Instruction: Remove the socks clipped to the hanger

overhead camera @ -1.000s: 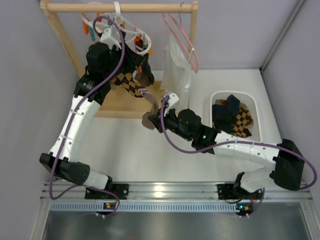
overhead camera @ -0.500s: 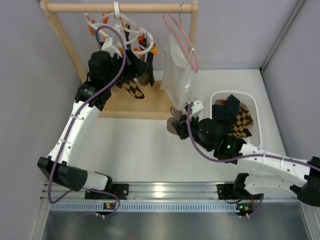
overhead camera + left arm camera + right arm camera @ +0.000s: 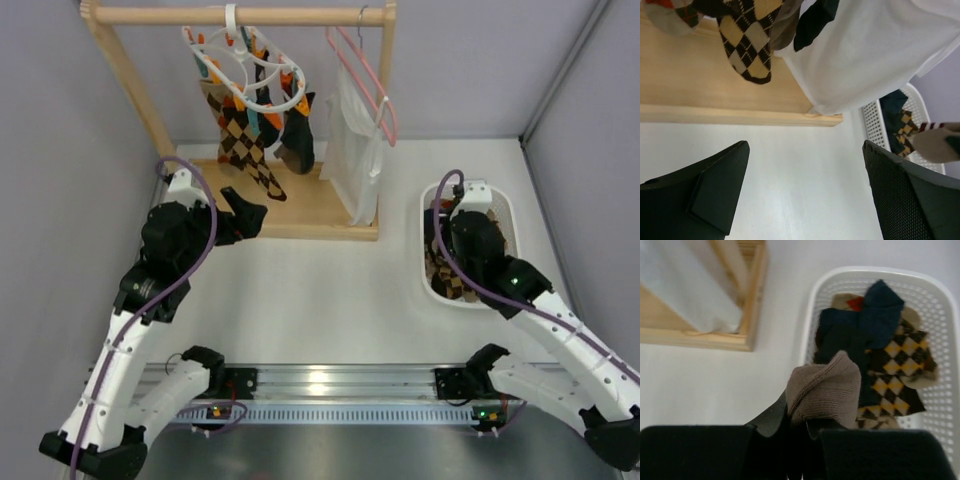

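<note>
Moved since a second ago: left gripper [image 3: 250, 215] is off the clip-hanger [image 3: 250, 70] and down beside the rack base [image 3: 320, 215], jaws spread wide, nothing between them. Right arm [image 3: 480, 245] has swung from mid-table to over the basket [image 3: 510, 225].

Top view. Clip-hanger, 1, on the wooden rail. Clipped to it: argyle socks [image 3: 243, 145], 2; dark socks [image 3: 298, 145], at least 2. Pink wire hanger [image 3: 383, 112], 1, bearing white garment [image 3: 352, 160], 1. Bare table [image 3: 320, 300] lies between rack base and arm bases.

Left wrist view. Hanging sock tips, 4: grey with red, argyle, grey-brown, dark teal. All hang well apart from the spread fingers [image 3: 715, 185].

Right wrist view. Right gripper [image 3: 800, 422], jaws closed on grey-brown sock [image 3: 825, 387], 1, over the basket's near rim. Basket pile [image 3: 875, 340]: dark teal and argyle socks, count cannot be told.
</note>
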Tool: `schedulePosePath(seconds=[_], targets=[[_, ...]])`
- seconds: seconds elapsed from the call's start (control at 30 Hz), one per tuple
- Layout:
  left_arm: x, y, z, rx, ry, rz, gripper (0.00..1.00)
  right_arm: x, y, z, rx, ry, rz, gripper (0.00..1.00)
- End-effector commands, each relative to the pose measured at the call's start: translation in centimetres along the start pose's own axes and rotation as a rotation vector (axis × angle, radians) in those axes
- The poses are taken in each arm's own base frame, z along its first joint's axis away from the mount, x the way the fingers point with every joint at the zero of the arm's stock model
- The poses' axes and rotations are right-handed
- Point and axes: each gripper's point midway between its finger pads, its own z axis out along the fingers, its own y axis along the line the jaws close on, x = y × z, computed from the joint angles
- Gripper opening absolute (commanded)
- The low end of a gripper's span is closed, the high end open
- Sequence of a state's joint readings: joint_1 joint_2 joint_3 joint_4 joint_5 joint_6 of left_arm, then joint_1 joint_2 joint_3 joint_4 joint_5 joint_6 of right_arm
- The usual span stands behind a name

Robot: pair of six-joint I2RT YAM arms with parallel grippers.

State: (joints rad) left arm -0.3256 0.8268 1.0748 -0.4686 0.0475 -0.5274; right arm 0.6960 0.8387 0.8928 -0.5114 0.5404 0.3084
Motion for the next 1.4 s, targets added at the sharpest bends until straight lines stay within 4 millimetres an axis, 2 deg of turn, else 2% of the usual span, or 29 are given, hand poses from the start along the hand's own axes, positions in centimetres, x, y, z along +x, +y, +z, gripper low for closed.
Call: schedulePosePath(seconds=[0.0, 0.07, 0.17, 0.2, 0.27, 0.3, 0.33, 0.43, 0.5, 0.57, 0.6, 0.63, 0.67, 0.7, 0.73, 0.77, 0.8, 0.83, 0.93, 0.97, 1.0, 1.03, 1.07, 1.13, 1.2, 1.23, 1.3, 1.33, 1.37], targets=[[1.4, 3.2, -2.0, -0.115, 0.005, 0.097, 0.98, -0.5, -4.5, 0.9, 0.147, 0.052, -0.033, 0.06], [2.1, 3.5, -3.0, -0.109, 0.024, 0.150, 0.99, -1.0, -5.6, 2.2, 0.167, 0.061, -0.024, 0.06], [2.3, 4.1, -4.5, -0.111, -0.008, 0.194, 0.98, -0.7, -8.8, 4.9, 0.226, 0.135, 0.024, 0.06], [2.2, 4.3, -5.0, -0.115, -0.030, 0.200, 0.99, 0.1, -11.0, 6.1, 0.285, 0.177, 0.041, 0.06], [2.7, 5.2, -5.2, -0.147, -0.034, 0.211, 0.98, 0.2, -11.7, 7.3, 0.279, 0.208, 0.055, 0.13], [2.5, 5.7, -5.3, -0.171, -0.050, 0.211, 0.99, 1.0, -12.4, 8.0, 0.297, 0.248, 0.063, 0.36], [3.0, 6.3, -5.4, -0.186, -0.048, 0.213, 0.99, 1.0, -12.6, 8.1, 0.304, 0.258, 0.061, 0.48], [3.6, 7.6, -5.4, -0.238, -0.055, 0.208, 0.99, 0.3, -11.5, 7.9, 0.247, 0.242, 0.078, 0.65], [3.6, 7.5, -5.5, -0.236, -0.060, 0.200, 0.98, -0.8, -11.1, 6.9, 0.227, 0.188, 0.100, 0.99], [3.5, 7.6, -5.6, -0.240, -0.067, 0.191, 0.98, -1.7, -10.5, 6.0, 0.191, 0.154, 0.115, 0.99], [3.5, 7.7, -5.6, -0.246, -0.068, 0.190, 0.98, -3.0, -9.3, 5.1, 0.133, 0.095, 0.120, 0.99], [3.4, 7.8, -5.6, -0.251, -0.072, 0.188, 0.98, -2.7, -8.1, 4.8, 0.073, 0.082, 0.125, 0.99], [3.5, 7.8, -5.6, -0.252, -0.071, 0.185, 0.98, -3.2, -6.0, 4.4, -0.039, 0.051, 0.151, 0.99], [3.4, 7.8, -5.6, -0.252, -0.073, 0.184, 0.98, -5.4, -3.7, 3.1, -0.157, -0.061, 0.157, 0.99], [3.5, 7.9, -5.5, -0.255, -0.071, 0.178, 0.99, -4.2, -2.1, 3.0, -0.242, -0.073, 0.171, 0.99], [3.5, 7.8, -5.6, -0.255, -0.072, 0.178, 0.99, -4.3, 0.6, 2.0, -0.396, -0.096, 0.181, 0.99], [3.4, 7.8, -5.5, -0.254, -0.073, 0.178, 0.98, -4.7, 2.7, 0.5, -0.505, -0.131, 0.224, 0.99], [3.4, 7.8, -5.5, -0.257, -0.075, 0.176, 0.99, -6.6, 4.3, -0.3, -0.599, -0.233, 0.227, 0.99], [3.2, 8.0, -5.8, -0.270, -0.090, 0.171, 0.98, -3.8, 9.4, -0.7, -0.723, -0.179, 0.242, 1.00], [3.1, 8.1, -5.9, -0.274, -0.094, 0.171, 0.99, -3.8, 9.7, 0.0, -0.657, -0.209, 0.215, 0.99], [3.1, 8.1, -5.9, -0.275, -0.098, 0.169, 0.99, -2.3, 13.1, -1.3, -0.727, -0.177, 0.178, 0.99], [3.1, 8.2, -5.9, -0.276, -0.099, 0.166, 0.98, -2.8, 14.1, -1.5, -0.717, -0.230, 0.169, 0.99], [3.2, 8.3, -5.8, -0.282, -0.093, 0.167, 0.99, -1.7, 17.0, -2.9, -0.799, -0.213, 0.137, 0.99], [3.3, 8.3, -5.5, -0.284, -0.084, 0.169, 0.98, -2.1, 19.4, -4.0, -0.870, -0.246, 0.103, 1.00], [3.3, 8.4, -5.5, -0.289, -0.083, 0.170, 0.98, -1.4, 22.4, -3.7, -0.913, -0.240, 0.020, 0.99], [3.1, 8.3, -5.7, -0.289, -0.090, 0.168, 0.98, -2.8, 23.5, -3.7, -0.926, -0.265, 0.010, 0.99], [3.2, 8.4, -5.8, -0.289, -0.095, 0.167, 0.99, -1.8, 25.4, -0.8, -0.893, -0.239, -0.060, 0.99], [3.1, 8.4, -6.0, -0.286, -0.100, 0.168, 0.99, -3.9, 26.5, -0.6, -0.895, -0.280, -0.069, 1.00], [3.1, 8.4, -6.2, -0.284, -0.107, 0.167, 0.98, -2.7, 27.3, 2.0, -0.846, -0.249, -0.118, 0.99]])
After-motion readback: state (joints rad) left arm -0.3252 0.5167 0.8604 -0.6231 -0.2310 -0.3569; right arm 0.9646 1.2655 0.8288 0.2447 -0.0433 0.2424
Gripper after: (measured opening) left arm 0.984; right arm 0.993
